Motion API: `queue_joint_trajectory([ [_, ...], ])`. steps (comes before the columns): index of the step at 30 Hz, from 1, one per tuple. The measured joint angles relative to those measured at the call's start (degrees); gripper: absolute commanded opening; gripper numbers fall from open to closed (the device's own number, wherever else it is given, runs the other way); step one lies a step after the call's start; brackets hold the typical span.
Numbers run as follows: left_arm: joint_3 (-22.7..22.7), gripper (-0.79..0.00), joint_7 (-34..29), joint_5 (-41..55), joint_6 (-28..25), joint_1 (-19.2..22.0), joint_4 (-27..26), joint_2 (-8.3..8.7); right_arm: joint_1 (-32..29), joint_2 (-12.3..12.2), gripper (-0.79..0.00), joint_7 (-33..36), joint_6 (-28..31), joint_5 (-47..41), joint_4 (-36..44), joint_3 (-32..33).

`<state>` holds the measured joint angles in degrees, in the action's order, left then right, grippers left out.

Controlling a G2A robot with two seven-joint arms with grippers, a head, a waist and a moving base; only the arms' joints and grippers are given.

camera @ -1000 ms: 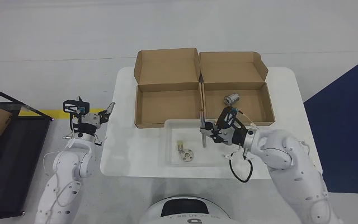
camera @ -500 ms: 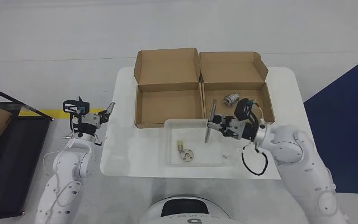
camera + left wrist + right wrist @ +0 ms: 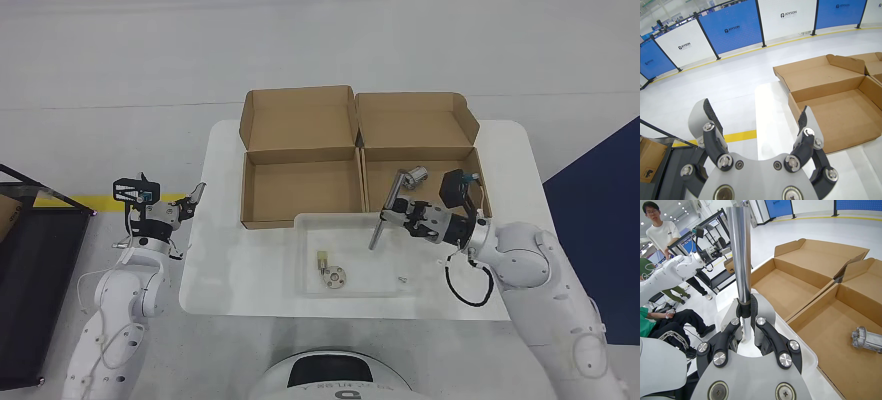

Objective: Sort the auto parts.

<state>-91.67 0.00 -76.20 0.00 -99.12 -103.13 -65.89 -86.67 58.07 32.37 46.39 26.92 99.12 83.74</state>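
My right gripper is shut on a long shiny metal rod, held over the seam between the white tray and the right cardboard box. A grey cylindrical part lies inside that right box. In the tray rest a round disc part, a small yellowish part and a tiny screw. The left box holds nothing. My left gripper stands open off the table's left edge.
Both boxes have their lids folded back at the far side. A dark rack with a carton stands on the floor to the left of the table. The table's left strip is bare.
My right gripper has carried the rod up from the tray and to the right, toward the right box. The left arm has kept still.
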Motion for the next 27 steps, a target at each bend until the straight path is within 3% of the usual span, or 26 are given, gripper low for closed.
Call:
queue_joint_trajectory([
  [9,0.00,0.000,0.00,0.00,0.00,0.00,0.00,0.00,-0.06,0.02,-0.785,-0.37,-0.26,-0.31,-0.10,0.06],
  [12,0.00,0.000,0.00,0.00,0.00,0.00,0.00,0.00,-0.32,-0.13,-0.785,-1.64,1.78,-5.24,-1.83,0.50],
  [16,0.00,0.000,0.00,0.00,0.00,0.00,0.00,0.00,1.87,-0.98,-0.785,2.69,7.43,-18.99,-7.75,0.80],
  [20,0.00,0.000,0.00,0.00,0.00,0.00,0.00,0.00,6.52,-2.29,-0.785,13.76,9.39,-39.26,-14.57,-1.64],
  [27,0.00,0.000,0.00,0.00,0.00,0.00,0.00,0.00,14.01,-3.89,-0.785,30.06,-4.53,-73.71,-21.41,-4.64],
])
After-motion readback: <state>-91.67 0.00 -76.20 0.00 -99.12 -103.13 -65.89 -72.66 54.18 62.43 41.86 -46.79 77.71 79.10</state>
